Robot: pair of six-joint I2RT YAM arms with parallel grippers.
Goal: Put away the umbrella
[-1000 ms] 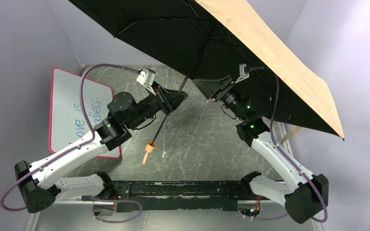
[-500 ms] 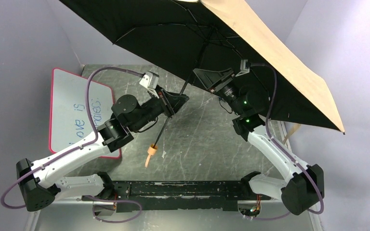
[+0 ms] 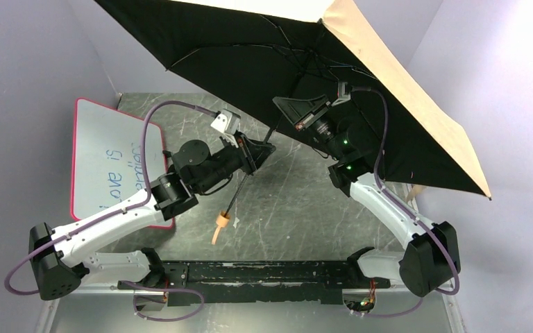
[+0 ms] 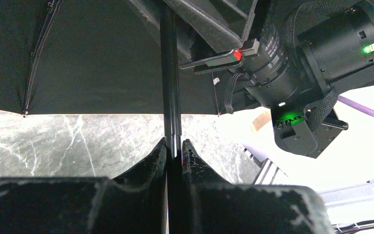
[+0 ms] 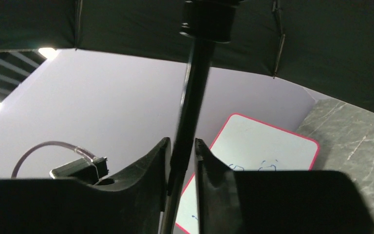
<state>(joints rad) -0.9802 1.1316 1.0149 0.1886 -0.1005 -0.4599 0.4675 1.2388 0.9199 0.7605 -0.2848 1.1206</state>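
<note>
- Top view: the open umbrella (image 3: pixel 250 55) hangs tilted above the table. Its shaft (image 3: pixel 236 194) runs from the handle knob (image 3: pixel 222 220) up-right into the canopy. My left gripper (image 3: pixel 262 149) sits low on it, my right gripper (image 3: pixel 286 109) higher.
- Left wrist: left gripper (image 4: pixel 175 144) clamped on the shaft (image 4: pixel 169 73), which rises straight away.
- Right wrist: right gripper (image 5: pixel 182 146) is closing around the shaft (image 5: pixel 192 97), not yet gripping it. The runner collar (image 5: pixel 208 19) lies just beyond, so I judge collapsing falls to this arm.

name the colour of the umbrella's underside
Black; open fabric umbrella, best in top external view.
</note>
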